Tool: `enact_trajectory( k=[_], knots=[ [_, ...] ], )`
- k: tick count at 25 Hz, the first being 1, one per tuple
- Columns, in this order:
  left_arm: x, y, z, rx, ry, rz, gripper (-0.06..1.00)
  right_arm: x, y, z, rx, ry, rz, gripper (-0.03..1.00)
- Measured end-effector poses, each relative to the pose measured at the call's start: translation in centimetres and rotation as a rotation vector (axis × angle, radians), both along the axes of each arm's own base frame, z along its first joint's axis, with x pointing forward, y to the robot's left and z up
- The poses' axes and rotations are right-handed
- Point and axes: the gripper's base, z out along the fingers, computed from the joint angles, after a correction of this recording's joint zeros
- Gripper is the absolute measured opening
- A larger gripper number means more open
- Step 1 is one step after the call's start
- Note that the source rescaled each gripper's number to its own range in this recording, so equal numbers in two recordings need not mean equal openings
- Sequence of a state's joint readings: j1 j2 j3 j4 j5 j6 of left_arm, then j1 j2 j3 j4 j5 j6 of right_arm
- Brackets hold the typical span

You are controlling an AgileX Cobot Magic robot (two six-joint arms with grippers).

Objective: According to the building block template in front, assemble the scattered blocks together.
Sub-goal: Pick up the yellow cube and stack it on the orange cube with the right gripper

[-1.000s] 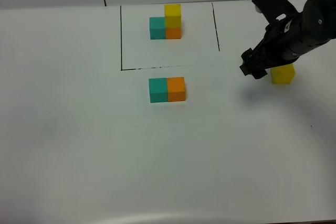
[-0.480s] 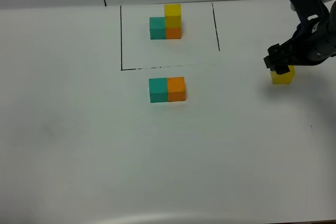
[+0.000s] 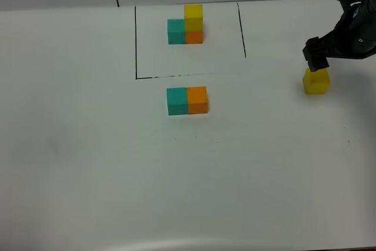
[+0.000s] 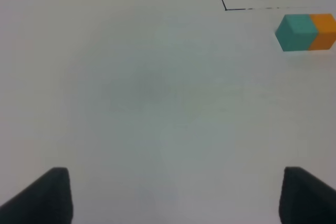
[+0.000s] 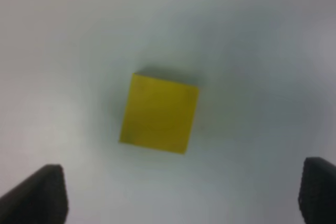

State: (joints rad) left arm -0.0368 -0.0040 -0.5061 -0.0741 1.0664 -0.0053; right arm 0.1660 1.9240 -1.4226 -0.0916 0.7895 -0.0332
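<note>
Exterior high view: the right gripper (image 3: 317, 62) sits at the right edge of the frame, directly above the loose yellow block (image 3: 316, 82), which rests on the white table (image 3: 88, 145). Whether the gripper touches the block cannot be told, and its jaw opening is not readable from here. One second ago this arm was lower and further left, overlapping the block's left side; it has since moved right. At frame centre a teal block (image 3: 176, 101) and an orange block (image 3: 197, 99) stand joined. The template (image 3: 187, 26) lies above them, upper centre, inside a black outline (image 3: 136, 45). The arm is cut off by the right edge.

Left wrist view: the left gripper (image 4: 176, 198) has its jaws wide apart and holds nothing. Only the two dark tips show.

Right wrist view: jaws wide apart, empty. The yellow block lies ahead of them, between their lines, and the picture is blurred.
</note>
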Motion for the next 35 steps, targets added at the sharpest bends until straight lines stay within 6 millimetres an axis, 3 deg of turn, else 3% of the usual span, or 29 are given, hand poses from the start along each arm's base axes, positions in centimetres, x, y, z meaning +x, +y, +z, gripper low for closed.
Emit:
enact_trajectory(
  k=[8,13,17,20,22,24,28,35],
  knots=[
    [0.0,0.0,0.0,0.0,0.0,0.0,0.85,2.7,0.6,-2.9,0.018,0.072,-0.019,1.0],
    [0.0,0.0,0.0,0.0,0.0,0.0,0.85,2.9,1.0,-4.3,0.049,0.11,-0.037,0.98],
    [0.0,0.0,0.0,0.0,0.0,0.0,0.85,2.9,1.1,-5.4,0.061,0.137,-0.046,0.9],
    [0.0,0.0,0.0,0.0,0.0,0.0,0.85,3.0,1.1,-6.2,0.057,0.154,-0.046,0.78],
    [0.0,0.0,0.0,0.0,0.0,0.0,0.85,3.0,1.1,-6.5,0.056,0.161,-0.047,0.64],
    [0.0,0.0,0.0,0.0,0.0,0.0,0.85,3.1,1.1,-6.5,0.057,0.157,-0.046,0.47],
    [0.0,0.0,0.0,0.0,0.0,0.0,0.85,3.1,1.1,-6.5,0.059,0.153,-0.051,0.01],
    [0.0,0.0,0.0,0.0,0.0,0.0,0.85,3.1,1.1,-6.5,0.06,0.156,-0.054,0.02]
  ],
)
